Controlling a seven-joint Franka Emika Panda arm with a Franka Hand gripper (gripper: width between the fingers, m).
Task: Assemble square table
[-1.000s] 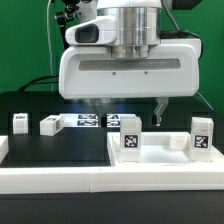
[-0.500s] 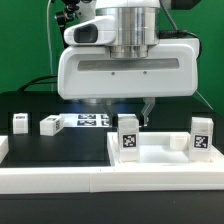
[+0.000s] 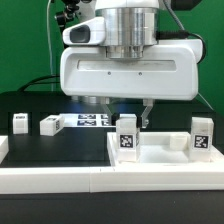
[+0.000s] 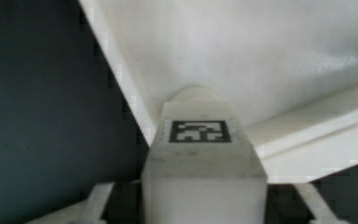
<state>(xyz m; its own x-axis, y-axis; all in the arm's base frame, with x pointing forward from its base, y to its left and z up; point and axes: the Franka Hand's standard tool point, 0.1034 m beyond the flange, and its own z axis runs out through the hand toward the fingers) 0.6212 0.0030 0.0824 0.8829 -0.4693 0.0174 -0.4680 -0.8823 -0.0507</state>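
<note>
Black tabletop point(image 3: 40, 104), gripped leg point(image 3: 126, 136), green backdrop point(image 3: 20, 45)

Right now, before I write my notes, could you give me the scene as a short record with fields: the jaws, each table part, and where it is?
jaws: closed on the gripped leg
gripped leg: upright, tag towards the exterior camera, at the tabletop's end on the exterior view's left
tabletop: lying flat, rim up
second leg: upright at the tabletop's end on the exterior view's right, not held
loose legs: two, apart, on the black surface, exterior view's left
marker board: flat, beyond the loose legs
</note>
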